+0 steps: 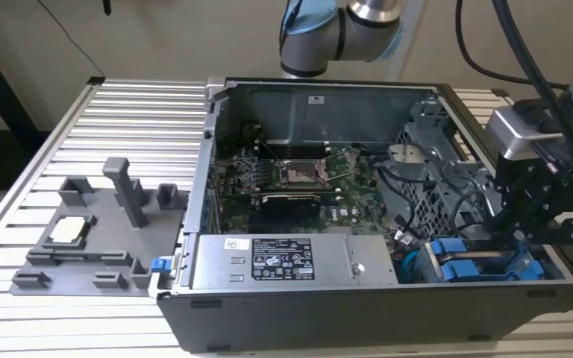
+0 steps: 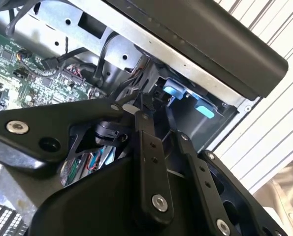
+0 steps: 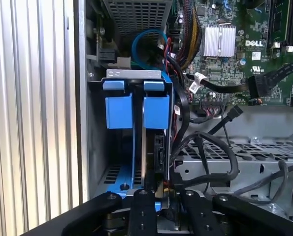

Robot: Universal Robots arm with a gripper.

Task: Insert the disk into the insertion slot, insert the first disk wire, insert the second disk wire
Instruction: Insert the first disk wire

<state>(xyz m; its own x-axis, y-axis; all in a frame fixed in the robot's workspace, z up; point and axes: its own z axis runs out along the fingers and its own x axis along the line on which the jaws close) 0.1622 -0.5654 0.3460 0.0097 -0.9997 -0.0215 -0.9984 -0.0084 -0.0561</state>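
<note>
Black gripper (image 3: 165, 205) links sit right at the insertion slot (image 3: 134, 74), the grey bay in a corner of the open computer case (image 1: 366, 321). Inside that slot the disk (image 3: 156, 112) stands on edge in its blue carrier, just beside a second blue carrier (image 3: 119, 111); whether the gripper clamps it or hangs free cannot be told.

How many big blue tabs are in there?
2, side by side in the drive bay: one blue tab by the case wall, the other by the cables. Others may be hidden.
</note>
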